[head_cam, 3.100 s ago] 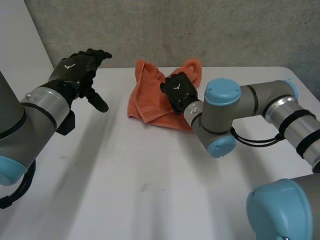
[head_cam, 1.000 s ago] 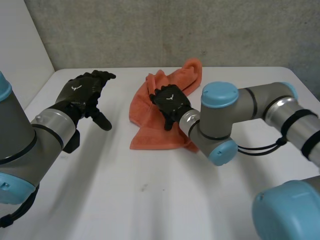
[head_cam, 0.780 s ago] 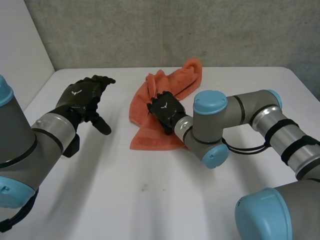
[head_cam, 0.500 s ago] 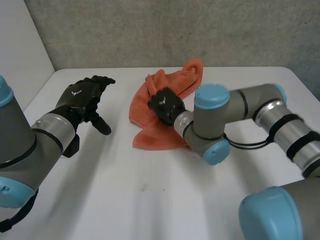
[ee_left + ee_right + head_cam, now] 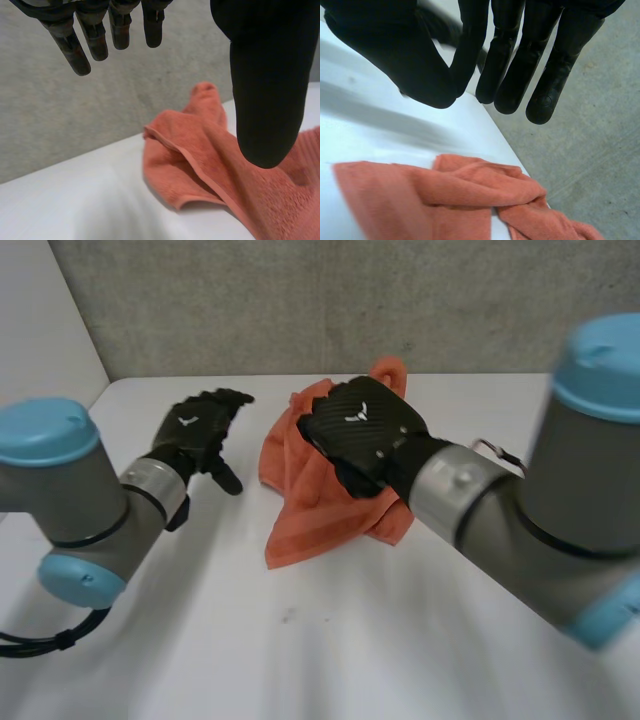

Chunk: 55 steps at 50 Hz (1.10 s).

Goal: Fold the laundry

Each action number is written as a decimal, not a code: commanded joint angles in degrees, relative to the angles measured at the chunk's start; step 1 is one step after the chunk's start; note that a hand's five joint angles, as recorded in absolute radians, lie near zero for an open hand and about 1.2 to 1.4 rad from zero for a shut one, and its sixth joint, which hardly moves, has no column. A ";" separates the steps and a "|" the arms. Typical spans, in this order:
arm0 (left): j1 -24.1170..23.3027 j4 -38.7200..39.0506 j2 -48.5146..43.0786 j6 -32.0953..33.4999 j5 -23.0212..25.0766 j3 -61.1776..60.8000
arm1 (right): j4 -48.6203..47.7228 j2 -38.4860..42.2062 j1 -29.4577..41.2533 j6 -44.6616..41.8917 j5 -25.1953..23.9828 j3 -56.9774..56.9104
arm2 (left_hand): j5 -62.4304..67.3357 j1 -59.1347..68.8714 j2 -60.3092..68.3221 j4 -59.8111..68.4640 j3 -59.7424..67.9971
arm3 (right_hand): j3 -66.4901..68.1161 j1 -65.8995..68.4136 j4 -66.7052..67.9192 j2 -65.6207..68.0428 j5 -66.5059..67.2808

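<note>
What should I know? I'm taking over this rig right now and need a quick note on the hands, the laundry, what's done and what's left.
Left hand: open, holding nothing, above the white table beside the orange towel.
Right hand: open, fingers straight, over the towel, not gripping it.
Towel: a crumpled heap with overlapping layers, toward the table's far side.
Done: no neat fold yet.
Left: spread it flat, then fold it.

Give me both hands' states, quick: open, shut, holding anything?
Left hand: open, holding nothing, beside the orange towel.
Right hand: open, fingers straight, above the towel, holding nothing.
</note>
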 commanded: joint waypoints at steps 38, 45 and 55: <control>3.17 0.22 12.34 7.15 -2.79 -16.66 | 3.71 41.81 4.34 25.88 5.84 -35.62 | -0.98 0.07 1.23 1.10 1.06 | -44.09 -33.07 -44.52 -43.93 -43.30; 3.25 0.13 13.57 7.15 -2.52 -18.32 | 5.65 45.67 4.52 18.34 11.64 -40.80 | -1.15 -0.10 1.06 0.93 0.90 | -37.54 -26.52 -37.97 -37.38 -36.75; 4.05 0.22 13.74 7.07 -2.26 -18.50 | 5.47 45.67 4.60 14.29 12.52 -40.98 | -1.15 -0.10 1.06 0.93 0.90 | -5.84 5.18 -6.27 -5.68 -5.05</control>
